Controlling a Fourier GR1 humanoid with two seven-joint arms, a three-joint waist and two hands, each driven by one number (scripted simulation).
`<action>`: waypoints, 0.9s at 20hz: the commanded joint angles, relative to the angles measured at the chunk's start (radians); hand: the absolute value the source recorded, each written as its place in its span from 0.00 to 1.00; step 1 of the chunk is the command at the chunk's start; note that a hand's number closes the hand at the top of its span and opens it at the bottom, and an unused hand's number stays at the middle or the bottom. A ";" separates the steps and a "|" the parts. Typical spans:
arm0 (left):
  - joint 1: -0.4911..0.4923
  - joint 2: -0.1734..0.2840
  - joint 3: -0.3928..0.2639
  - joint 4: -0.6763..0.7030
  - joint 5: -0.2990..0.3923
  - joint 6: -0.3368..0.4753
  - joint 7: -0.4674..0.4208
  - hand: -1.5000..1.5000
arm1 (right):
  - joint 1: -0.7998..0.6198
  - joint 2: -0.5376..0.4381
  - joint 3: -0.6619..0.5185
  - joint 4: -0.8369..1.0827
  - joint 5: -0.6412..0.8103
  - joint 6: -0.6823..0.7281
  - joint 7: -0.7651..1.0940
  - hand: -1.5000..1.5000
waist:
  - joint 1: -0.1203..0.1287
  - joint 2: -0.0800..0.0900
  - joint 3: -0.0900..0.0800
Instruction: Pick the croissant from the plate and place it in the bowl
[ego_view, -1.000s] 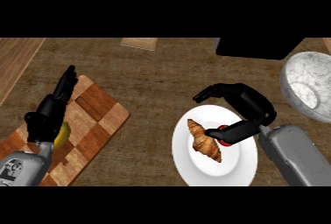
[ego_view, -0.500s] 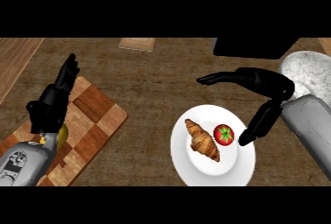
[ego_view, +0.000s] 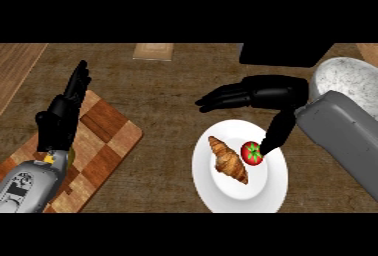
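Showing one croissant (ego_view: 228, 159), one tomato (ego_view: 252, 152), one plate (ego_view: 244, 192), right hand (ego_view: 269, 92) spread, left hand (ego_view: 63, 115) straight-fingered

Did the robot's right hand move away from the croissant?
Yes. The right hand has lifted off the croissant and now sits above the plate's far edge, fingers spread open, holding nothing.

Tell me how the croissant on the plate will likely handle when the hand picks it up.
The croissant looks light and flaky, so it may crumble. It lies flat on the plate, unlikely to roll. The tomato sits close beside it and could get nudged.
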 joint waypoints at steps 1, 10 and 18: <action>-0.002 -0.014 0.015 0.022 -0.007 0.012 0.009 0.50 | -0.042 0.053 0.124 0.033 0.126 0.053 -0.143 0.00 | -0.025 -0.005 -0.001; 0.015 0.023 0.062 -0.042 -0.003 -0.023 0.068 0.50 | -0.104 0.117 0.274 0.152 0.285 -0.018 -0.193 0.00 | -0.040 -0.012 -0.002; 0.004 -0.031 0.057 -0.044 -0.068 0.011 0.088 0.50 | -0.057 0.219 0.362 0.156 0.449 -0.088 -0.039 0.00 | -0.060 -0.016 -0.002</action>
